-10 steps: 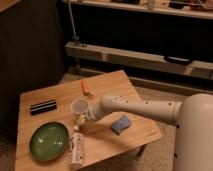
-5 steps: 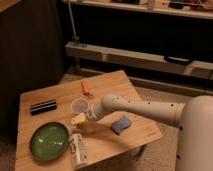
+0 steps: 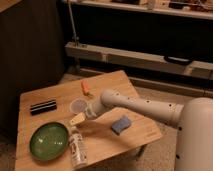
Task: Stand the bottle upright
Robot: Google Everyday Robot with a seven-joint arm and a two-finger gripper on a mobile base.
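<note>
bottle (image 3: 77, 149) seen just beside green plate (image 3: 48, 141) | gripper (image 3: 77, 119) held just above bottle, grip state not discernible | translucent cup (image 3: 78, 106) set nearby

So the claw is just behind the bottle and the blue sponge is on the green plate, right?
No: the camera view shows the blue sponge on the bare table, well apart from the green plate. The claw is just behind the bottle, as you said.
</note>
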